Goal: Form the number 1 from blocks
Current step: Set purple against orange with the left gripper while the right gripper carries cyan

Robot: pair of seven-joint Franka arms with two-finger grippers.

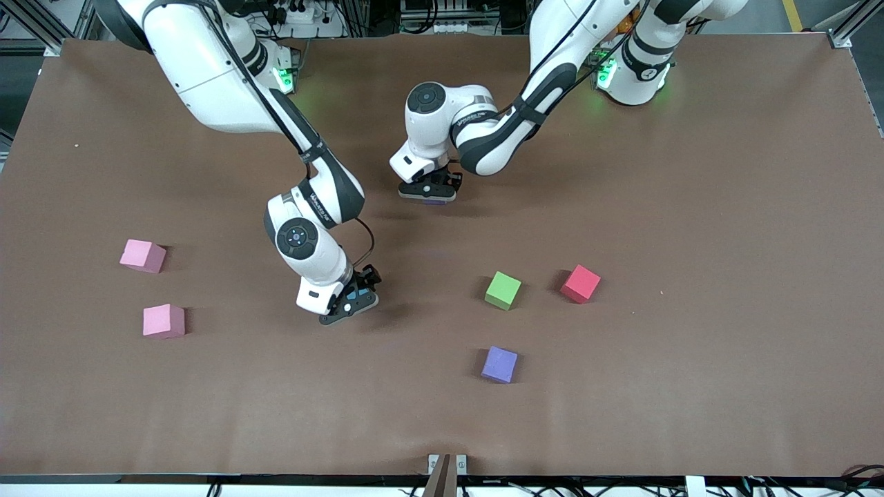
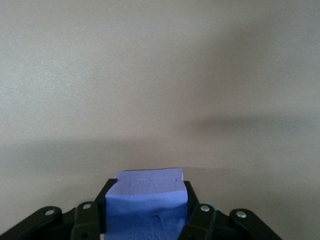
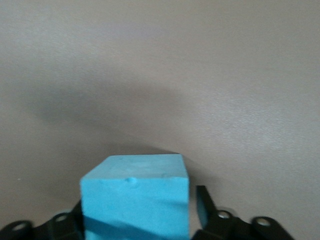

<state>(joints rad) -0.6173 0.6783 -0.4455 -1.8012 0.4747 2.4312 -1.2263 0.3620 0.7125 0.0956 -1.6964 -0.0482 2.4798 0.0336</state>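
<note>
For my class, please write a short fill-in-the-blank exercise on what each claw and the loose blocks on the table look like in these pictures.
1. The left claw is shut on a ___ block.
2. A light blue block sits between the fingers of the ___ claw.
3. On the table, the green block lies beside the ___ block, toward the left arm's end.
4. Toward the right arm's end lie ___ pink blocks.

Missing words: purple; right; red; two
</note>
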